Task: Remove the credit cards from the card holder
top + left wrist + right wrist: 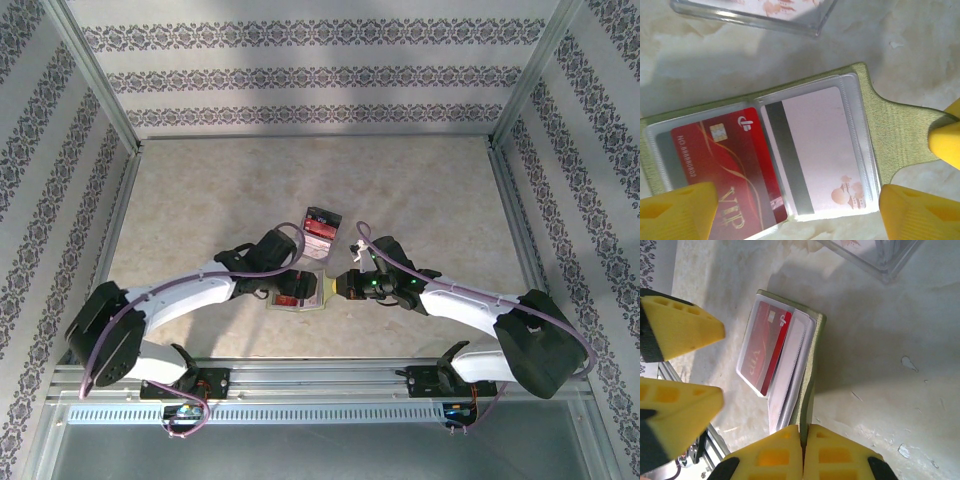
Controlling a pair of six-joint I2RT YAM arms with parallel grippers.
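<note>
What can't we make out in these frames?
- Top view: card holder mostly under the left hand; cards too small to read.
- Left wrist view: red card's lower end is cut by the frame edge and the left hand; clear box is cut off at the top.
- Right wrist view: holder's tab hidden inside the shut right hand.
- The pale card lies stripe side up; other face hidden.

The card holder (298, 296) is held unfolded above the table (200, 200), about halfway between left and right and towards the near edge, between the two arms. The first credit card (725, 165) sits in its left pocket, a little tilted. The second credit card (815, 150) sits in the right pocket, just beside the first. A clear plastic box (321, 232) lies just behind the holder, on its far side. The right gripper (803, 440) is to the right of the holder and has the holder's right flap between its fingers. The left gripper (795, 215) hangs over the holder's near edge, with one finger by each near corner.
</note>
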